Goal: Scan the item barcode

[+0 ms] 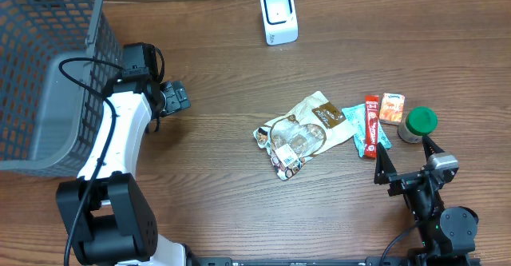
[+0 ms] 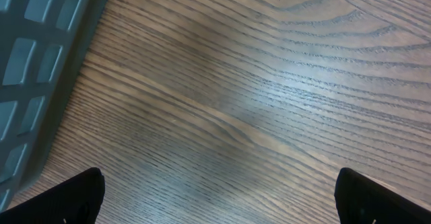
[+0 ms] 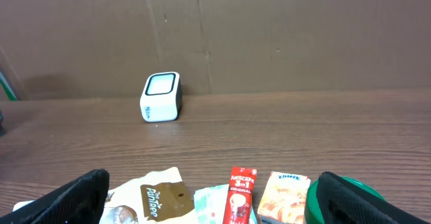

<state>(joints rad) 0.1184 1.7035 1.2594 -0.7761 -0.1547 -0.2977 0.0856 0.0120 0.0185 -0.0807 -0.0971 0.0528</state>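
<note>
1. Overhead view has the items in a loose row right of centre on the table [image 1: 223,138]: a white and brown snack bag [image 1: 299,134], a red coffee stick [image 1: 370,125], an orange tissue pack [image 1: 391,108] and a green-lidded jar [image 1: 417,125]. The white scanner [image 1: 279,17] sits well apart from them at the far edge.

2. Right gripper [image 1: 407,164] hangs just on the near side of the red stick and the jar, jaws wide apart, holding nothing. It's the obvious arm for the pick (the stick is right in front of its camera).

3. Left gripper [image 1: 172,98] is over bare wood beside the grey basket [image 1: 48,74], jaws also spread, empty.

4. My take on doing it well: pick one item, not a clump. The stick overlaps a teal packet [image 1: 351,122], so close on its free end to avoid dragging the neighbour.

5. I can't see a barcode on any item from here, so expect to rotate the pick until the code faces the scanner window [image 3: 162,85].

6. Hold it steady and near the window, not touching.
</note>
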